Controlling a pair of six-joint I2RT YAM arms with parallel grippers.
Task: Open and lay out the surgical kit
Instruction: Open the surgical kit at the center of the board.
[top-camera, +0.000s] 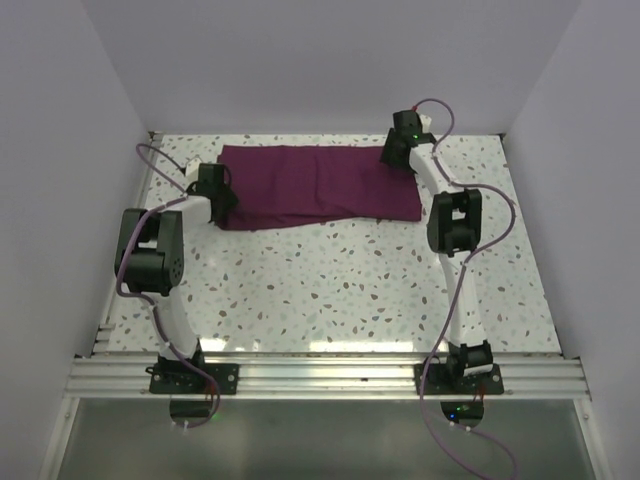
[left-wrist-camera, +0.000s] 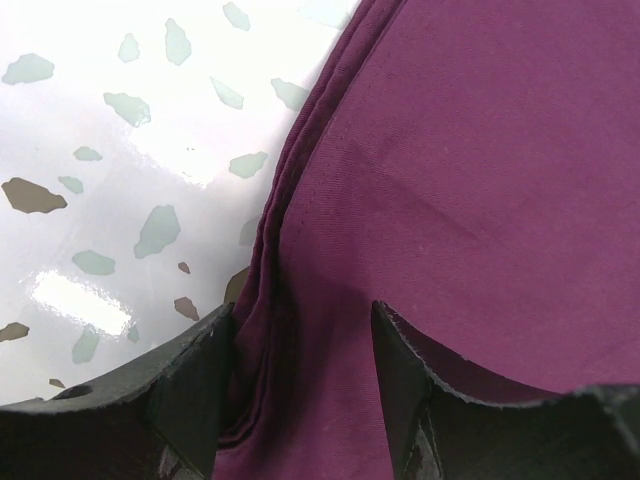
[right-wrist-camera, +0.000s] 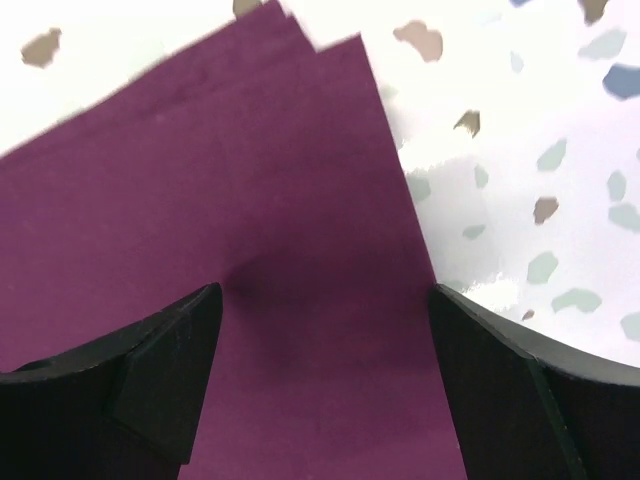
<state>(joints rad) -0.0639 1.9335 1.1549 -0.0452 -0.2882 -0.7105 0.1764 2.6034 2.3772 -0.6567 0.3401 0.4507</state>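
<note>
folded dark purple cloth wrap (top-camera: 315, 185) lies far back on the speckled white table (top-camera: 330, 285). left gripper (left-wrist-camera: 303, 335) straddles its left edge, jaws apart; right gripper (right-wrist-camera: 325, 300) gapes wide over its right corner.

There is one purple cloth (top-camera: 315, 185) by the far edge of the one speckled table (top-camera: 330, 290). There are two grippers, the left gripper (left-wrist-camera: 300, 335) and the right gripper (right-wrist-camera: 322, 300). Each has two black fingers (right-wrist-camera: 170, 360).
</note>
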